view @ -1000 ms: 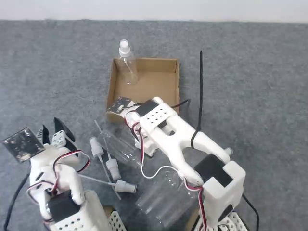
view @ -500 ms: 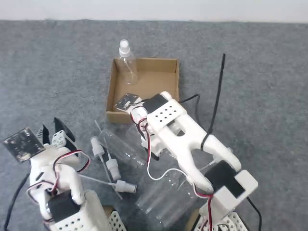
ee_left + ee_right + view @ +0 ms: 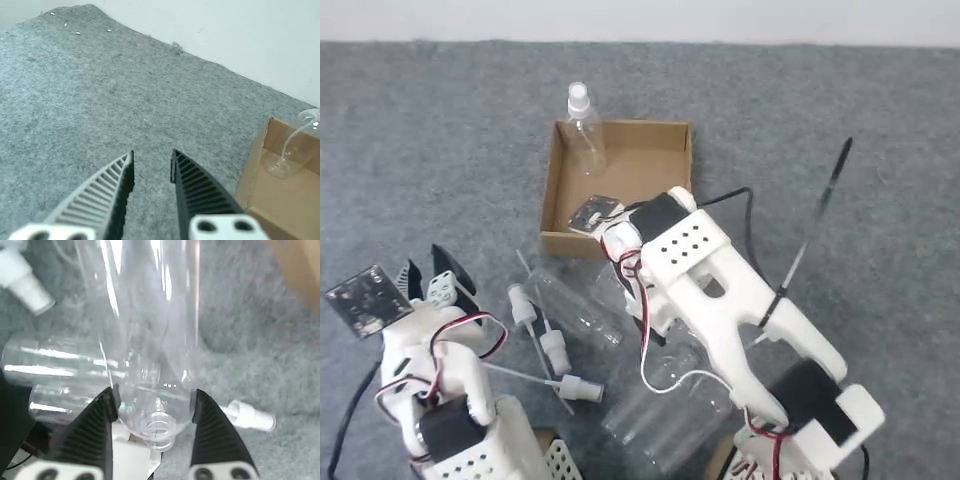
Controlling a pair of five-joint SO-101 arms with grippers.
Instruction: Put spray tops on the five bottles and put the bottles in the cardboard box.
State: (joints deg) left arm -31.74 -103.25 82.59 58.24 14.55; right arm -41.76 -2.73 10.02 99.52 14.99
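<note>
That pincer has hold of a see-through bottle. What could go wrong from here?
The clear bottle in the right pincer looks smooth, so it might slip. Its neck is open, with no spray top; boxing it now would skip a step. Loose spray tops lie close below and could get knocked.

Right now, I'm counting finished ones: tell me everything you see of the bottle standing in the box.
The bottle is clear plastic and looks empty, with a white spray top fitted. It stands upright in the far left corner of the cardboard box, base on the box floor, close to the walls. Nothing else touches it.
</note>
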